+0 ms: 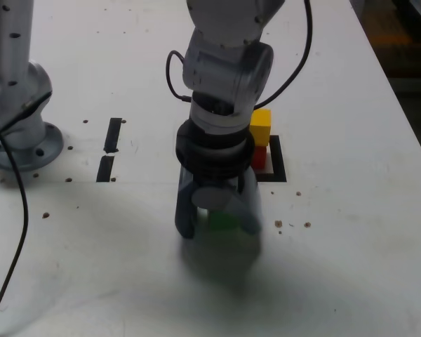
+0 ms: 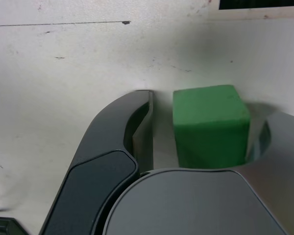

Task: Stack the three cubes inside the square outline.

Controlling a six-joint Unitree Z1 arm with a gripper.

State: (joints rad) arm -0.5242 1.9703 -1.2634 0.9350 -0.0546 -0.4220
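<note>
Hand [image 1: 217,219] straddling green cube [image 2: 209,126] – gap still showing, yellow cube [image 1: 260,126] behind, on red cube [image 1: 259,156].

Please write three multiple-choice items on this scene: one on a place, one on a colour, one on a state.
1. Where is the green cube?
A. Between the hand's fingers on the table
B. Atop the yellow cube
C. Inside the square outline

2. What colour is the cube directly under the yellow cube?
A. Green
B. Red
C. Blue

3. How do the hand's fingers stand around the green cube?
A. Shut flat together
B. Apart, a gap showing on one side
C. Hidden from both views

Answers:
1 A, it sits on the bare table between the fingers.
2 B, the red cube sits beneath it, in the square outline.
3 B, the wrist view shows table between one finger and the cube.
</note>
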